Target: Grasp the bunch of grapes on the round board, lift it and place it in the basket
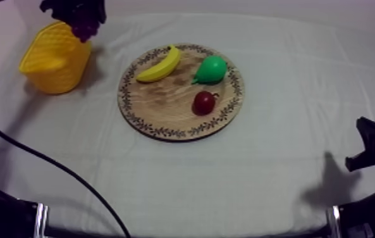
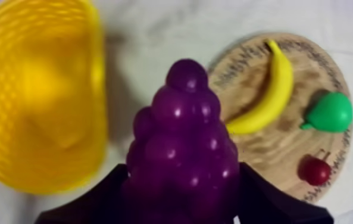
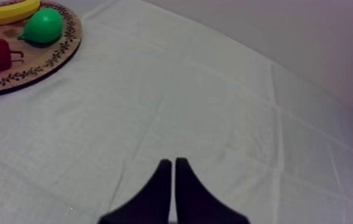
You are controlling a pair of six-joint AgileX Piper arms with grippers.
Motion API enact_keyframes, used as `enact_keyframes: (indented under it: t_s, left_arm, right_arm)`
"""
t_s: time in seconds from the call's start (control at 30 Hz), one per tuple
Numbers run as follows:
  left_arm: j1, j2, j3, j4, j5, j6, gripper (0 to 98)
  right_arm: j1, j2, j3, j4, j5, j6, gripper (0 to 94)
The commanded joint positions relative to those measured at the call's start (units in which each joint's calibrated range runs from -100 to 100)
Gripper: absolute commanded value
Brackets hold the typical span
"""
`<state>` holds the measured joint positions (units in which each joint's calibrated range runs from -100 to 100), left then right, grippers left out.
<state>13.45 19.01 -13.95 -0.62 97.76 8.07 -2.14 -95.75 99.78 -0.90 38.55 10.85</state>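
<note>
At far left, by the yellow basket (image 1: 54, 60), fingers (image 2: 95, 205) of the left gripper (image 1: 77, 11) clasp the bunch of grapes (image 2: 181, 149), off the wooden board (image 1: 164, 101); only dropping in remains. Fingers of the right gripper (image 3: 174, 170) lie together, empty.

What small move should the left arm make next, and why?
Probably carry the left pincer a little farther over the yellow basket before opening: the bunch of grapes it grips hangs at the basket's rim nearest the wooden board, not over its middle.

Clothed tbl (image 1: 278, 171), yellow basket (image 1: 57, 69), wooden board (image 1: 164, 104)
</note>
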Motion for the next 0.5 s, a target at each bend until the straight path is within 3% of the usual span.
enact_keyframes:
  t_s: [0.0, 0.47]
  left_arm:
    - [-2.61, 0.53, -0.99, -0.24, 0.08, -0.88, 59.4]
    - [-10.34, 6.81, -8.44, -1.7, 0.61, -4.65, 60.7]
  right_arm:
    - [-0.01, 0.0, 0.0, -0.01, -0.01, 0.02, 0.3]
    - [-0.01, 0.0, 0.0, -0.01, -0.01, 0.02, 0.3]
